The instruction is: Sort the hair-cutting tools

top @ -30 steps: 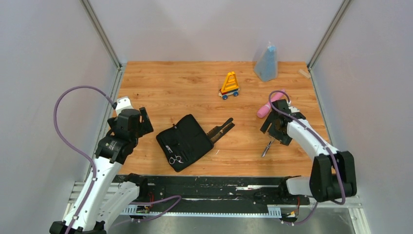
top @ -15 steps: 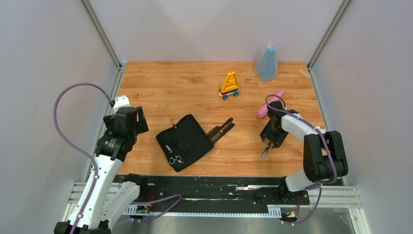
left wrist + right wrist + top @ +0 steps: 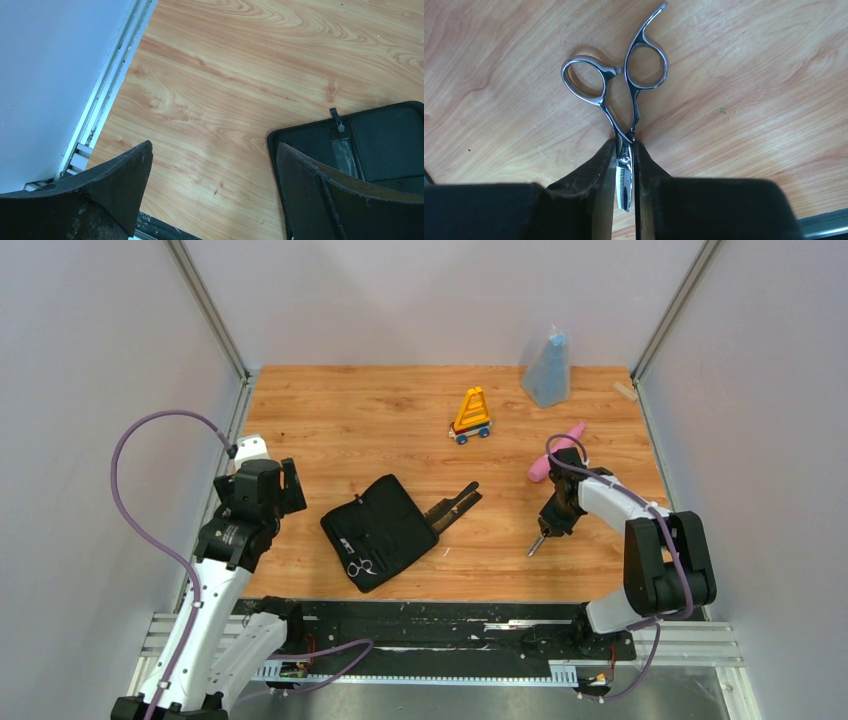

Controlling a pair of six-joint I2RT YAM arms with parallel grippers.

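Scissors (image 3: pixel 626 136) lay flat on the desk (image 3: pixel 400 410), lower right of the overhead frame, ring handles pointing away from the right gripper (image 3: pixel 625 150). Its fingers (image 3: pixel 599 165) were nearly together, pinching the closed blades by the pivot, probably so the thin metal would lift without splaying. Left gripper (image 3: pixel 212 150): fingers wide apart, empty, hovering near the open black case (image 3: pixel 385 525), where the second scissors (image 3: pixel 358 566) sat. Combs (image 3: pixel 452 505) just beside the case, apparently unsorted.

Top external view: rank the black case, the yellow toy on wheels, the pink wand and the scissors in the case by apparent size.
1. black case
2. yellow toy on wheels and pink wand: alike, wand partly hidden by the right arm
3. scissors in the case
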